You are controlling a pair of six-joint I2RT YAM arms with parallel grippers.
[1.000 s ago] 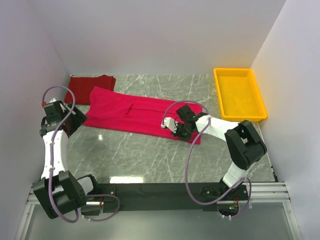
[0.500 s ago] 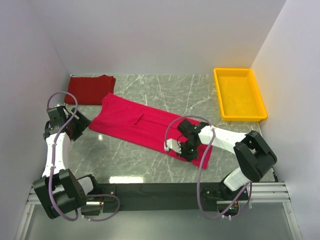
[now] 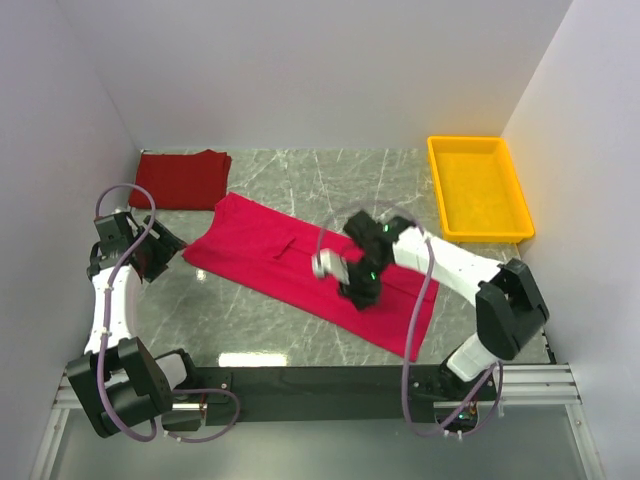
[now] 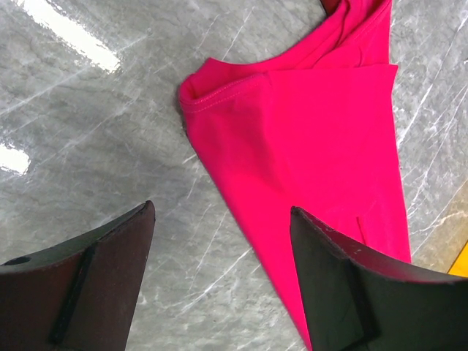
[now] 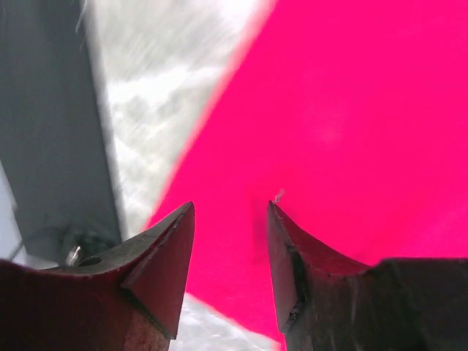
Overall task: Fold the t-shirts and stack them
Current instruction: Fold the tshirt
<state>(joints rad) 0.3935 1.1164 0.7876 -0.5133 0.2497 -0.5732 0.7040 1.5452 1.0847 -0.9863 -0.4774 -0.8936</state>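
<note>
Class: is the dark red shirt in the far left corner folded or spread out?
Folded: the dark red shirt lies as a small, neat rectangle with no sleeves sticking out.

A crimson t-shirt [image 3: 270, 255], darker red t-shirt [image 3: 182, 178], yellow tray [image 3: 478, 190], grey-marbled table [image 3: 260, 315].

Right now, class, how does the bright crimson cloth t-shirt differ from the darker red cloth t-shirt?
The bright crimson t-shirt stretches slantwise across the middle; the darker red t-shirt is a compact folded block in the far-left corner. The crimson covers more area than the darker. Both are red cloth.
</note>
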